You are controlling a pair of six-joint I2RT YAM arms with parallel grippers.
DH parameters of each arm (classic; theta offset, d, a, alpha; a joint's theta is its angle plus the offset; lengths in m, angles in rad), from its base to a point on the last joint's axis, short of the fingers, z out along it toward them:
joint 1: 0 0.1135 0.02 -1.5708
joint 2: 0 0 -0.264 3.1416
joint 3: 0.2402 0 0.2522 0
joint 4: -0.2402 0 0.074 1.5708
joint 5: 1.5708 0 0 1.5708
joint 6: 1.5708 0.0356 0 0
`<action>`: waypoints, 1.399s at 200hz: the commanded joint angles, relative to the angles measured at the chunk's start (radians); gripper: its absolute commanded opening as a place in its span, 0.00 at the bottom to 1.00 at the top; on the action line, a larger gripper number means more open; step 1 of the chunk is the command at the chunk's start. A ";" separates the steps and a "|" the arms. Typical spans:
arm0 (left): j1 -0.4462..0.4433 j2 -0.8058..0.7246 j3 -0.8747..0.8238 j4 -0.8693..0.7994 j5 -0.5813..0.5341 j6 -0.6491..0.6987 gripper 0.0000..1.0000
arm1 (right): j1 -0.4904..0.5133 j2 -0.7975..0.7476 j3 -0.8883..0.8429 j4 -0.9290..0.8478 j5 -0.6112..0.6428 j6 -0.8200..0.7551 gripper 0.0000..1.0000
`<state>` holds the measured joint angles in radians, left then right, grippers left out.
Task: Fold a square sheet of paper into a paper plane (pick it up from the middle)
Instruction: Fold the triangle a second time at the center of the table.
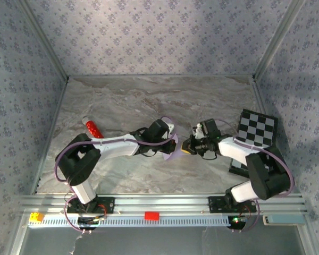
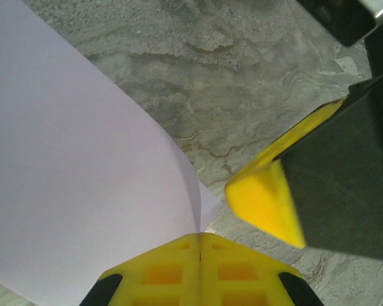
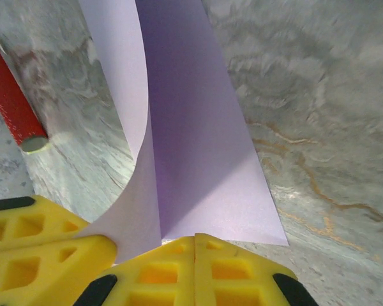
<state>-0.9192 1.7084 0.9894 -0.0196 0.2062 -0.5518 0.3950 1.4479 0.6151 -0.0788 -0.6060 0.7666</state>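
Observation:
The square sheet of paper point(image 1: 169, 155) point(image 2: 70, 166) point(image 3: 198, 159) is pale lilac and bent along a crease, and it is held up off the marble table at mid-front. My left gripper point(image 1: 175, 144) point(image 2: 200, 237) is shut on it, with the bend running straight into the seam of its jaws. My right gripper point(image 1: 187, 147) point(image 3: 195, 240) faces it from the right, jaws shut with nothing between them. Its tips sit just in front of the sheet's lower edge, a little right of the crease. No paper plane shape shows.
A small red cylinder point(image 1: 93, 128) point(image 3: 13, 95) lies on the table to the left of the arms. The black-and-white checkered board point(image 1: 258, 128) stands at the right. Patterned walls close in the table on three sides.

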 commanded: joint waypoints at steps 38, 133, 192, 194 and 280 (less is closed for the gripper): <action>0.010 0.019 -0.014 0.020 0.025 -0.012 0.00 | 0.042 0.123 0.076 0.019 0.048 -0.002 0.03; 0.062 0.040 -0.003 -0.047 0.012 0.042 0.00 | 0.067 0.208 0.087 -0.115 0.147 -0.075 0.01; 0.077 0.080 0.058 -0.148 -0.050 0.110 0.00 | 0.070 0.186 0.091 -0.136 0.155 -0.070 0.01; 0.077 0.081 0.059 -0.149 -0.052 0.111 0.00 | 0.071 0.185 0.092 -0.136 0.155 -0.071 0.01; 0.077 0.115 0.096 -0.203 -0.132 0.143 0.00 | 0.079 0.211 0.092 -0.130 0.147 -0.043 0.01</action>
<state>-0.8448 1.7939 1.0534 -0.1776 0.1036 -0.4374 0.4591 1.6279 0.7155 -0.1173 -0.4995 0.7139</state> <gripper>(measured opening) 0.046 0.053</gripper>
